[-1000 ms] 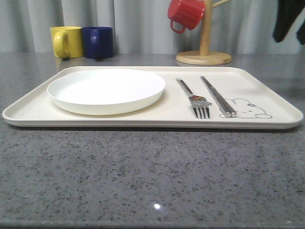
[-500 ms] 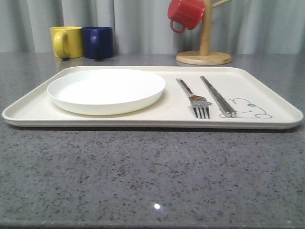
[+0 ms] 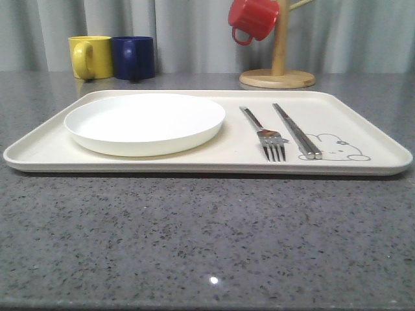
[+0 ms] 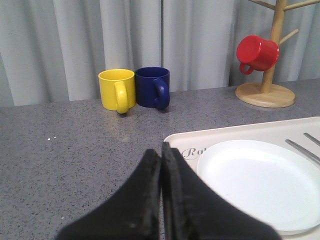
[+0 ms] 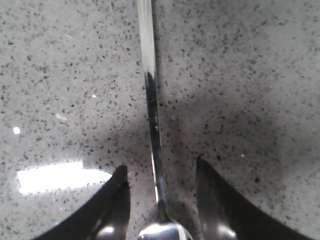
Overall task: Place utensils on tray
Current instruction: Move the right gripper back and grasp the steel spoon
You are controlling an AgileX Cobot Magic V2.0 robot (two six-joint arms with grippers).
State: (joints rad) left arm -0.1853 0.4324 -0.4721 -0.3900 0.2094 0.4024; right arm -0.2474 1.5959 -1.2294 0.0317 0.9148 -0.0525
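Fingers of the right gripper (image 5: 161, 172), dark and curved, stand spread apart over speckled grey stone countertop (image 5: 240, 75) in the right wrist view, one on each side of a slim oval-bowled metal spoon (image 5: 152, 125); the spoon lies flat on the stone, its long handle running away from the fingers and its bowl just between their bases, and whether the fingers touch it cannot be told. The left wrist view shows the left gripper (image 4: 161, 150) with its two black fingers pressed together and holding nothing, poised above the countertop near a corner of the large cream rectangular tray (image 4: 240, 133) with rounded corners and a low rim. On that tray sits a round shallow white plate (image 4: 260, 180), and beyond it stand a yellow mug (image 4: 117, 90) and a navy mug (image 4: 153, 87), touching side by side, plus a red mug (image 4: 256, 53) hanging on a wooden mug tree (image 4: 272, 60). The front view takes in the whole tray (image 3: 194, 162): the white plate (image 3: 144, 122) on its left half, a slim silver four-tined fork (image 3: 262, 133) to the plate's right, and a pair of flat metal chopsticks (image 3: 296, 131) just beside the fork, their near ends resting on a grey rabbit drawing (image 3: 337, 148).
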